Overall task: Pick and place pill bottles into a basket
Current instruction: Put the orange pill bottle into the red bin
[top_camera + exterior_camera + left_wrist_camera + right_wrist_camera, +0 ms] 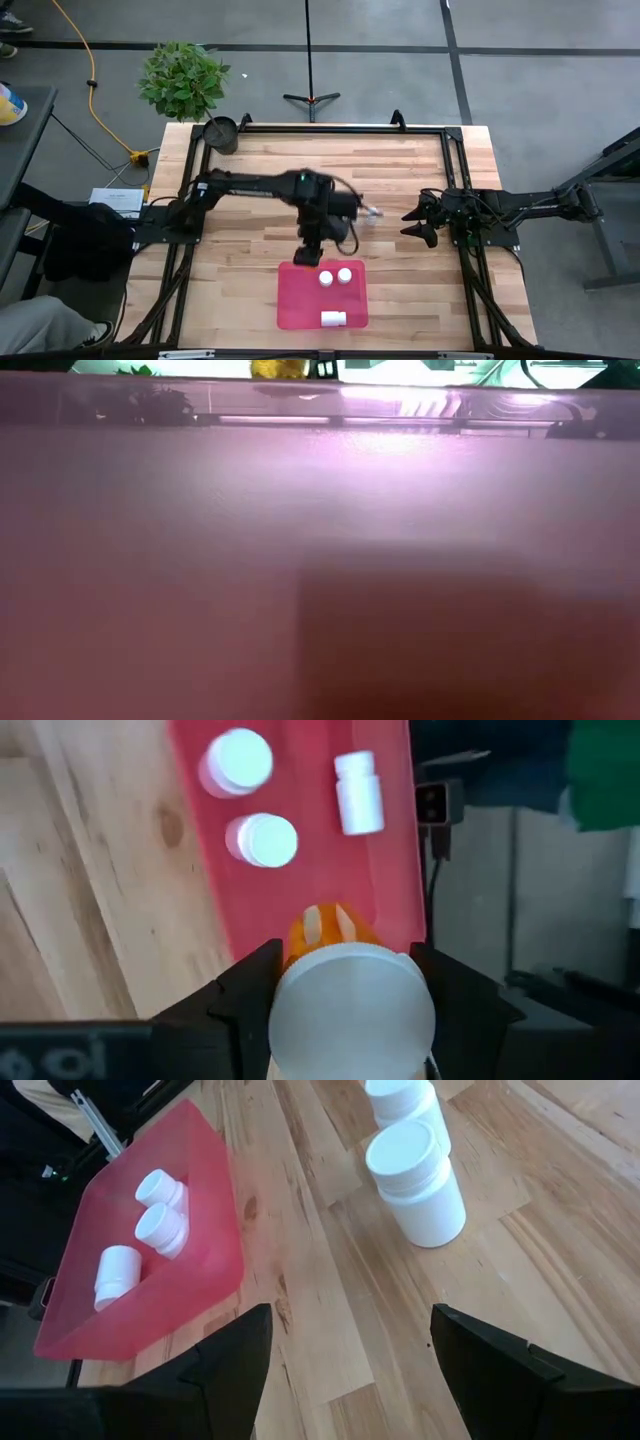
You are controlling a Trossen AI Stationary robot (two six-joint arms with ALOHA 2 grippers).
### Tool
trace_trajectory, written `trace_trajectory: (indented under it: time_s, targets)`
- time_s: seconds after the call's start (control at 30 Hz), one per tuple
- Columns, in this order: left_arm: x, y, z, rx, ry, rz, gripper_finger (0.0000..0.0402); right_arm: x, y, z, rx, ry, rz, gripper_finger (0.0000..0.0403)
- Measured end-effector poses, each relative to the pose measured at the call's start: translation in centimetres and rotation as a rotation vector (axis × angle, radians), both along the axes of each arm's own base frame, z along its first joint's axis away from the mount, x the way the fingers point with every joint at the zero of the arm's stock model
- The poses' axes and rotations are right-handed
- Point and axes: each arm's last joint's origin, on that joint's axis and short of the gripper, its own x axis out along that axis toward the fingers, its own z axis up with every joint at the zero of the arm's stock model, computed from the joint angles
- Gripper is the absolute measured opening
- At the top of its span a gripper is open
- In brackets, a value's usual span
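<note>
Low view is blanked by a blurred pink-red surface, probably the basket wall. Orange pill bottle is cut off at the left wrist picture's edge; the high view hides it under the arm.

Even, diffuse light covers the wooden table in the high view, bright without hard glare; the left arm throws only a soft, short shadow beside itself. The low view is nearly useless — a pinkish-purple haze fills it, with a darker smudge low down and a washed-out bright strip along the top. In the left wrist view the white cap looms out of focus, and the red basket beyond it is soft too.
</note>
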Motion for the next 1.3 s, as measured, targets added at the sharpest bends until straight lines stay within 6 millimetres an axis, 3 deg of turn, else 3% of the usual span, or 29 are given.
trace_trajectory:
  time_s: [0.3,0.53,0.67,0.87,1.07,1.3]
  targets:
    - [-0.3,-5.3,-1.3,0.221,0.000,-0.031,0.0261,0.0,0.0,0.0,0.020,0.000,-0.012,0.0264]
    - [0.0,-8.2,-4.0,0.293,-0.002,-0.038,0.0234,0.1,0.0,0.1,0.028,-0.009,-0.005,0.0263]
    - [0.1,-8.8,-6.1,0.285,0.040,-0.012,0.0235,0.1,0.0,0.1,0.038,-0.011,-0.011,0.0263]
    - [0.3,-9.7,-9.0,0.273,0.047,-0.019,0.0265,0.1,0.0,0.1,0.050,-0.011,-0.020,0.0263]
    - [0.2,-9.4,-11.4,0.291,0.072,-0.012,0.0235,0.1,0.0,0.2,0.062,-0.016,-0.028,0.0263]
    - [-0.4,-9.0,-13.6,0.379,0.110,-0.013,0.0252,0.2,0.0,0.4,0.076,-0.035,-0.035,0.0263]
